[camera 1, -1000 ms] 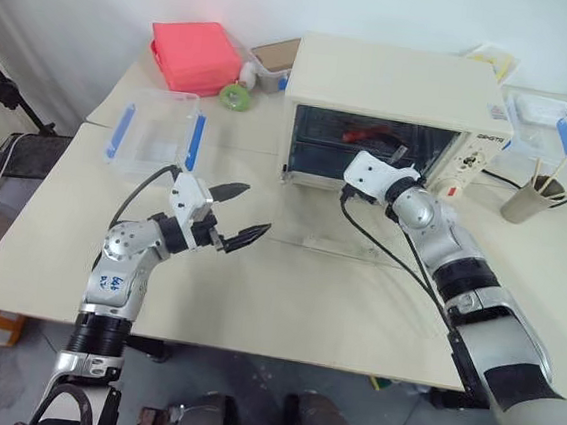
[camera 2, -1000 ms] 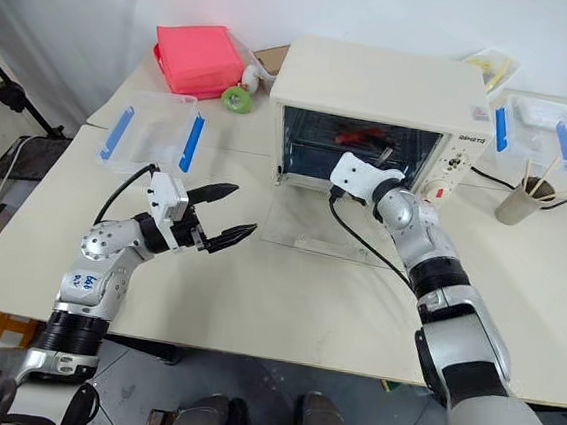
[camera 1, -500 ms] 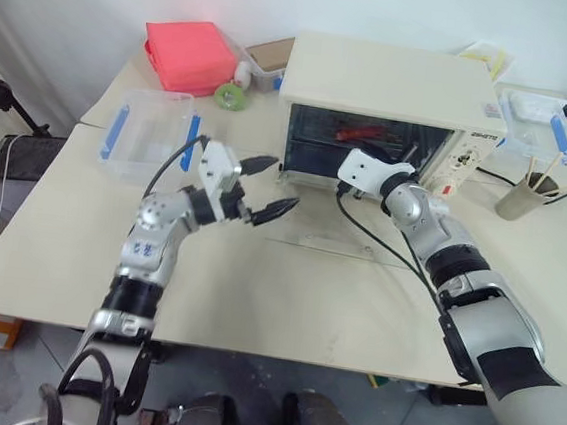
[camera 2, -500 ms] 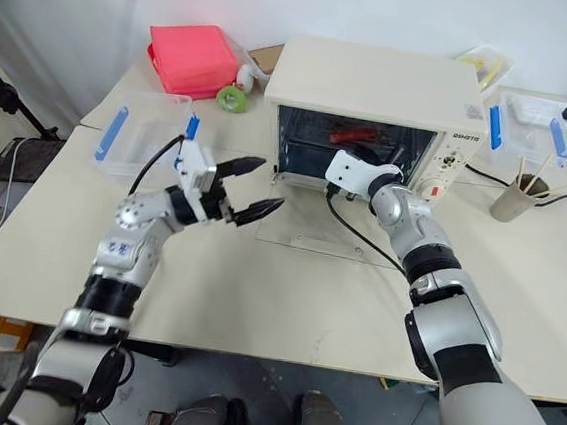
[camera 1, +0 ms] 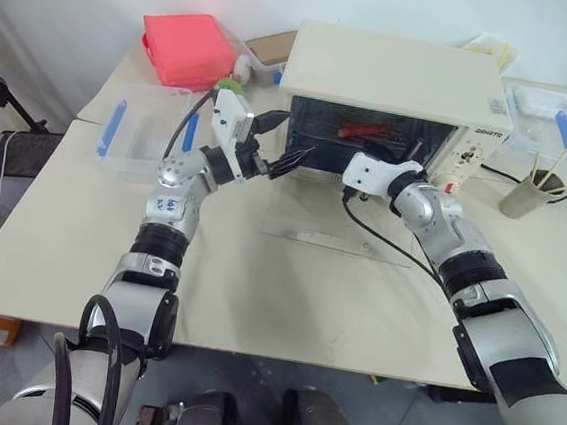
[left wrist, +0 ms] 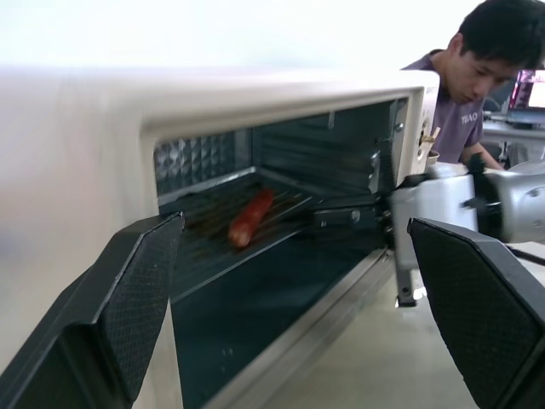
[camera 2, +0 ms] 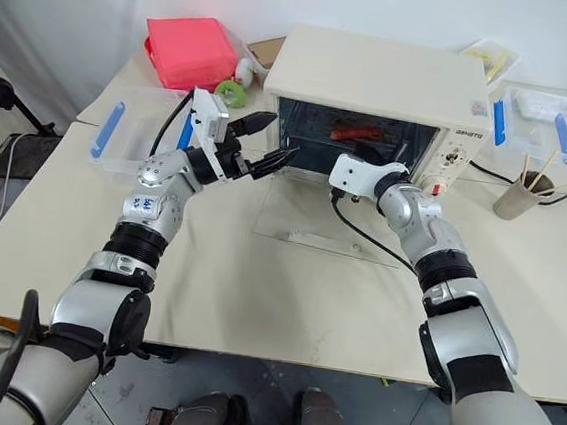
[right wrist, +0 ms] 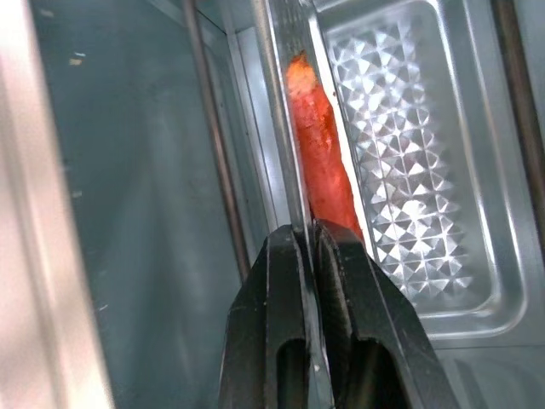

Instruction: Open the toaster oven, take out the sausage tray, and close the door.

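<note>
Cream tabletop (camera 1: 257,280) | right fingers (right wrist: 328,281) clenched on shallow shiny silver sausage tray (right wrist: 400,153) rim: thin, stiff, slippery | left fingers (camera 1: 270,123) released beside them

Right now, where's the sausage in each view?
Left eye: sausage inside the open oven, upper middle.
Right eye: same spot, behind the right gripper.
Left wrist: centre-left, on the tray.
Right wrist: centre, beyond the shut fingers.
Shared landmark: the tray's rim.
</note>
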